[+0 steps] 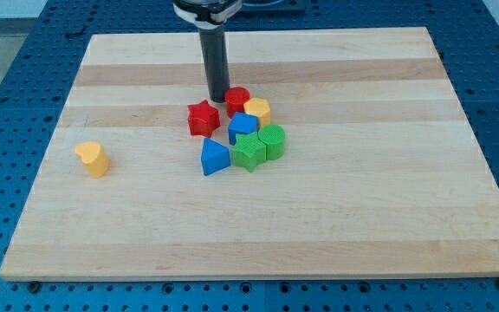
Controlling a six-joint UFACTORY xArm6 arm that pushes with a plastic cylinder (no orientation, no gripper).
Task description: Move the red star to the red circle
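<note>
The red star (203, 117) lies near the board's middle, toward the view's top. The red circle (236, 99) sits just to its upper right, a small gap between them. My tip (218, 100) is on the board just above the red star's right side and right against the red circle's left side. The red circle touches a yellow block (257, 110) on its right.
A cluster sits below the red circle: a blue block (242, 127), a green star (249, 151), a green round block (272, 140) and a blue triangle (214, 157). A yellow heart-like block (92, 159) lies alone at the view's left. The wooden board (362, 217) rests on a blue pegboard table.
</note>
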